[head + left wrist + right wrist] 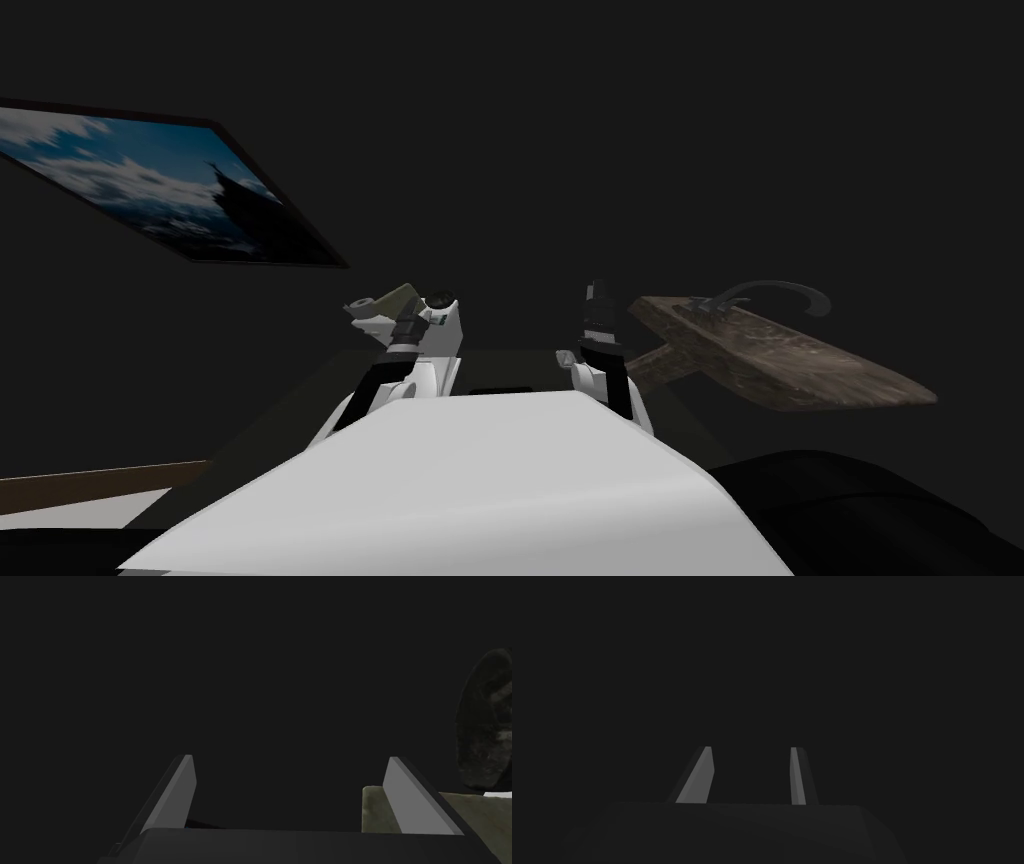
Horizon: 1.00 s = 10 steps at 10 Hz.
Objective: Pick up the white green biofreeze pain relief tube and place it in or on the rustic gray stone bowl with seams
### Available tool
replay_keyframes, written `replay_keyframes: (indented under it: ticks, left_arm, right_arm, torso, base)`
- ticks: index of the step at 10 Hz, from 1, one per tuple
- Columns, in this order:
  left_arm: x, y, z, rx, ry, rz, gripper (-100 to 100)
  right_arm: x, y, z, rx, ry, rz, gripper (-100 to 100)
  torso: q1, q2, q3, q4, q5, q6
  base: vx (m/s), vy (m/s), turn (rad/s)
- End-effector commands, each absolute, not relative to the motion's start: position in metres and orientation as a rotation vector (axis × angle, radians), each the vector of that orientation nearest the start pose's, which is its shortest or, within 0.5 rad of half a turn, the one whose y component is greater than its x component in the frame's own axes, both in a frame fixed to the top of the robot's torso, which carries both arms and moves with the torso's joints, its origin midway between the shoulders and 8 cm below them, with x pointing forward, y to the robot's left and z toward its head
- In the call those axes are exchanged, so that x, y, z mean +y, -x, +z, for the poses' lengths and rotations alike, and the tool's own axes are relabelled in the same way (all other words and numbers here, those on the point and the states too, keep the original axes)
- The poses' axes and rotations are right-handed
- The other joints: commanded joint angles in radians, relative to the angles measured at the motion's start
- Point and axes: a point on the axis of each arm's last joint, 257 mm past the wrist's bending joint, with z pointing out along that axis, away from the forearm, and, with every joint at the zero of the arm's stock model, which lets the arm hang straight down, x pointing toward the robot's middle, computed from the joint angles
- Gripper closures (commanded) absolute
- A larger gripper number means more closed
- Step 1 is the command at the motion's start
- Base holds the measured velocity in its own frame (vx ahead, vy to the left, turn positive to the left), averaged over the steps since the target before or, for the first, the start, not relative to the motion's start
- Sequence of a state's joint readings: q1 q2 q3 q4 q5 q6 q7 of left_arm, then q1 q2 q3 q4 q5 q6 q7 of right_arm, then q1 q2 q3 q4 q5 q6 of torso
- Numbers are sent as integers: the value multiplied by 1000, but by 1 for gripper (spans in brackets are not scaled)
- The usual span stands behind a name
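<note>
Left hand (290,757) released, empty; olive-and-white tube (375,811) lies just outside one finger. Likely light, squeezable: grip mid-body, gently.

A dim room in a home, most likely a bathroom or washroom. A rough, weathered slab with a basin sunk into it (800,365) juts from the dark wall, and a dark curved tap (770,293) arches over the basin. A framed picture of clouds and blue sky (160,190) hangs on the wall, with a brown skirting board (100,480) running above a pale floor (60,515).
</note>
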State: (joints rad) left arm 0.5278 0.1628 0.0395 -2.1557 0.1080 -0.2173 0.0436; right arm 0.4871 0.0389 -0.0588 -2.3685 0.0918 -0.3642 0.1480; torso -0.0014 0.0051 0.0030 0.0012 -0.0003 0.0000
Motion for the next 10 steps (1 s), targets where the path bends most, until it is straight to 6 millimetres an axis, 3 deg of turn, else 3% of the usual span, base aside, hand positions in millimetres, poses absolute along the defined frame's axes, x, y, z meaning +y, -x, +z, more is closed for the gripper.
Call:
replay_keyframes:
  ticks: [1, 10]
  left_arm:
    - [324, -393, -122, 988, 1028, -1176, -100]
    - [360, -388, -205, 1102, 1266, -1019, -100]
  right_arm:
    - [-294, -346, 42, 686, -599, 1035, 0]
    - [-294, -346, 42, 686, -599, 1035, 0]
  torso:
    - [0, 0, 0, 0, 0, 0]
    - [2, -3, -2, -1, 0, 0]
  base:
    - [-70, -26, -30]
    - [-45, -12, -26]
